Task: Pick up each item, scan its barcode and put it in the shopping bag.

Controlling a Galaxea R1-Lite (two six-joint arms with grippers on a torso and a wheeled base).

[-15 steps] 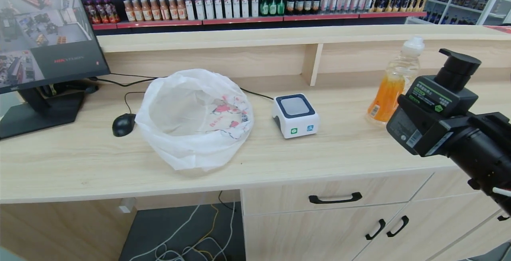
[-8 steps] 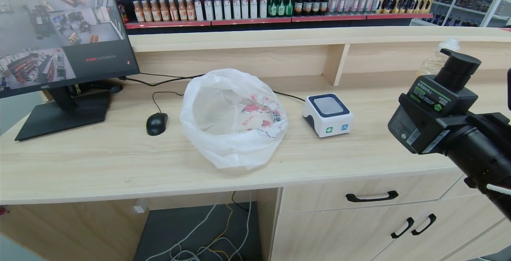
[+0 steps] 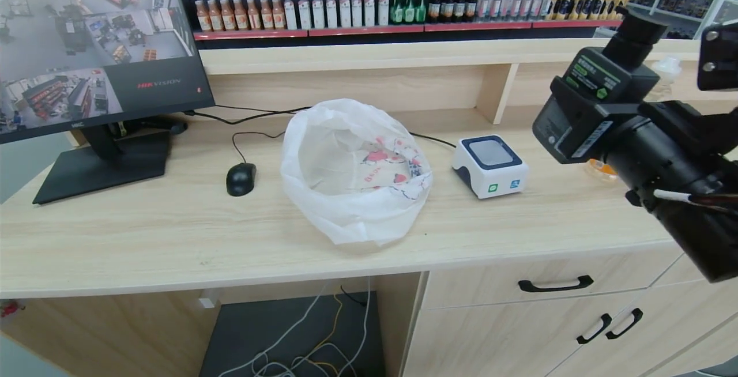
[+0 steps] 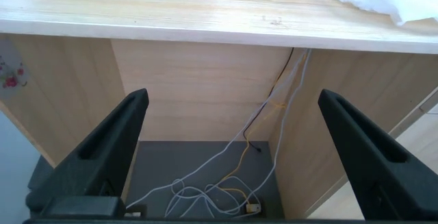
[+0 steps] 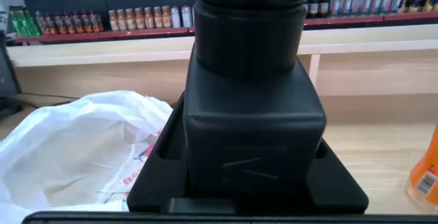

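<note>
One black pump bottle [image 3: 594, 100] is up in the air over the right end of the table [image 3: 144, 238], tilted, pump end uppermost, pinched by the right hand [image 3: 620, 120]. The scanner [image 3: 489, 165] sits well apart from it, so a wrong tilt on arrival could leave the white label on its side unread. The bottle may also twist in the pinch. The shopping bag [image 3: 354, 169], near the scanner, has a slack rim that could fold under a drop. An orange drink bottle [image 5: 426, 172] beside the arm could get knocked. The left hand [image 4: 233, 101] is held spread in front of the table edge.
</note>
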